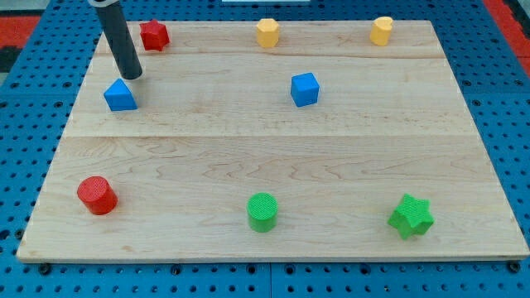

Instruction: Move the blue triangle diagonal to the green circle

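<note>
The blue triangle point(121, 96) lies on the wooden board point(273, 157) at the view's upper left. The green circle point(262, 212) stands near the view's bottom edge, about the middle. My tip point(131, 77) is just above and slightly right of the blue triangle, touching or almost touching its top edge. The dark rod runs up from the tip to the view's top left.
A red star point(154, 35) is at the top left, right of the rod. A yellow hexagon point(267, 32) and a yellow heart point(381, 31) are along the top. A blue cube point(305, 89), a red cylinder point(98, 195) and a green star point(411, 216) also lie on the board.
</note>
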Robot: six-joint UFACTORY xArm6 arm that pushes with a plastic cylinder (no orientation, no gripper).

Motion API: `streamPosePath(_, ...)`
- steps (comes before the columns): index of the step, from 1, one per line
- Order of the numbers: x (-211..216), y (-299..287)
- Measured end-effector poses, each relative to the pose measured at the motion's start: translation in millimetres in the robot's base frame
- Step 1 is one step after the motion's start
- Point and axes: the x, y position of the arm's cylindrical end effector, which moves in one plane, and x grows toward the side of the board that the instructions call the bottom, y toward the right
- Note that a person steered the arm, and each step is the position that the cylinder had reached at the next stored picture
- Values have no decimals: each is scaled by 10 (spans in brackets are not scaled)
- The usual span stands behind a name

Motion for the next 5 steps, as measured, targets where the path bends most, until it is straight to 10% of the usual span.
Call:
streamPosePath(1, 17, -801)
streamPosePath(5, 802, 1119)
